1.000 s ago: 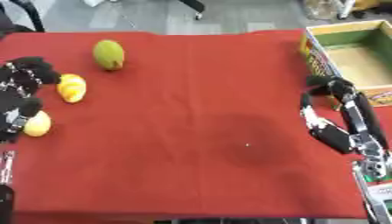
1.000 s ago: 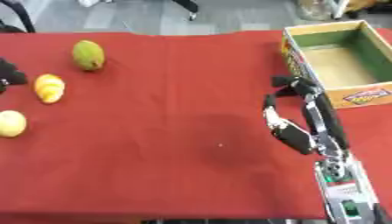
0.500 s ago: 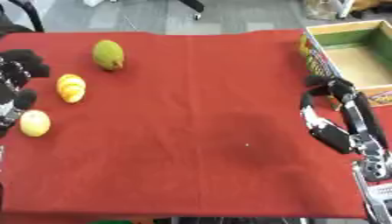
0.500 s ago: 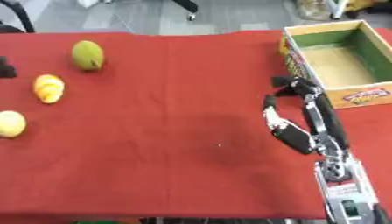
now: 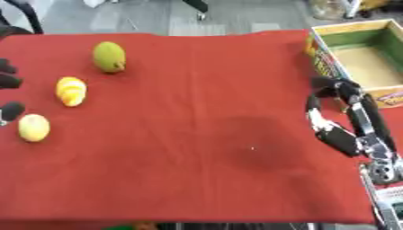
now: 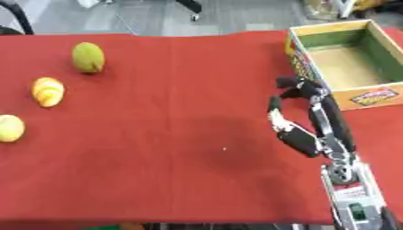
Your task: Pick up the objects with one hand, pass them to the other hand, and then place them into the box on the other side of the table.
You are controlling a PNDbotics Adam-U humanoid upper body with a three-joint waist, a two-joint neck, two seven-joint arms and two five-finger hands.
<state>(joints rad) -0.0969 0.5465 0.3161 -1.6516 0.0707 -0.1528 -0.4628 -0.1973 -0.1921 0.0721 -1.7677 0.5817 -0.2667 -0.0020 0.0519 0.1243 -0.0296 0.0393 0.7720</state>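
Right hand [image 6: 303, 130] is held above the red tablecloth [image 6: 181, 134] at the right side, forearm coming up from the lower right corner, fingers pointing away toward the box [image 6: 346, 67] and loosely curved, thumb out to the left; it holds nothing. Fingertips sit just beside the box's near left corner, whether touching or not is unclear. Left hand [image 5: 9, 96] shows only as a few dark fingertips at the left edge of the left eye view, near the fruit; can't tell how open it is, nothing seen in it. Box is open-topped, green inside walls, tan floor, empty, at the far right of the table; printed graphics on its outer sides, writing not readable. Three fruits lie apart on the cloth at the left: a green one [image 6: 87, 57] farthest back, a yellow-orange ridged one [image 6: 47, 91] nearer, a pale yellow round one [image 6: 10, 128] nearest the left edge.
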